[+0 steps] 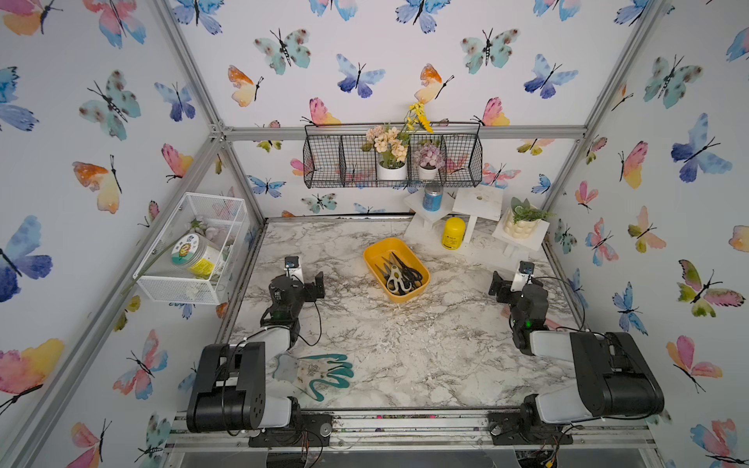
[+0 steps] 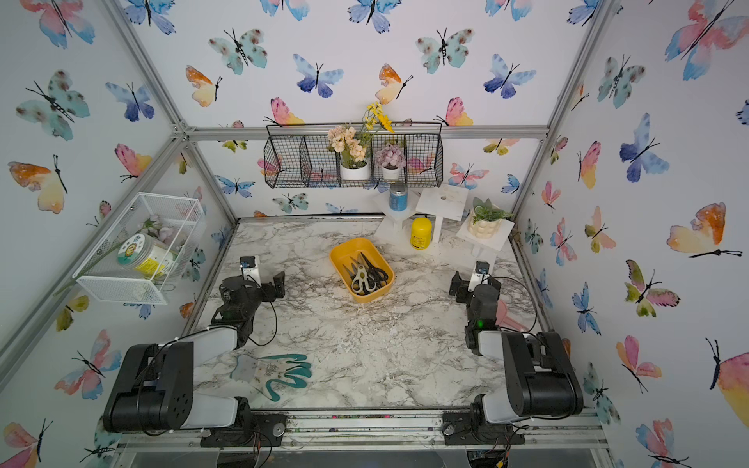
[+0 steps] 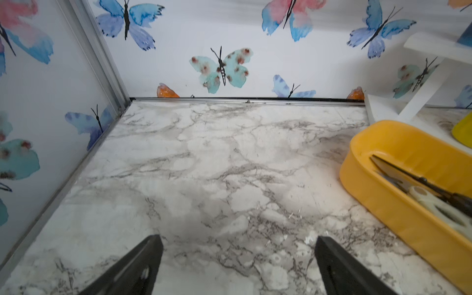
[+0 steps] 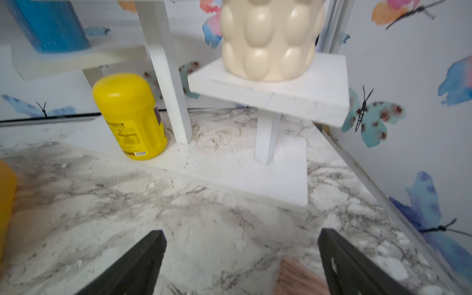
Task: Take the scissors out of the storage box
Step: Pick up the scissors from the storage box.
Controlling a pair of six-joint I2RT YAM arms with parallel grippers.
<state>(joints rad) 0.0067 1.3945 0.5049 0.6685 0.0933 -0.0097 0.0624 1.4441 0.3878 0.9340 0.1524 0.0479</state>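
Both my hands are empty. My left hand (image 3: 238, 241) hangs low over the counter (image 3: 204, 166) near its left edge. Its fingers are spread wide, with only bare marble between them. My right hand (image 4: 241, 236) is spread just as wide near the right edge, facing the far right corner, where a yellow jar (image 4: 129, 115) stands beside a white stand (image 4: 255, 178).

The storage box (image 1: 407, 299) sits between my hands, about midway across the counter and somewhat toward the far edge. All the scissors (image 1: 399, 275) lie piled inside it and none is out yet. The box's long axis runs aslant, from the far left toward the near right, and the scissors lie along it. Their blades point to the far left end and their handles bunch at the near right end. The cream-handled shears (image 1: 395, 280) lie on top, with the black-handled pairs (image 1: 410, 272) just beside them and overlapping.

From my left hand the box lies to the right and a little farther back; from my right hand it lies to the left. The left looks nearer. Its wrist view takes in the box's long wall and the blades, while the right wrist view catches only a sliver of the box. I judge the left arm has the shorter reach, but the blade end lies on its side; the handles lie toward my right hand.
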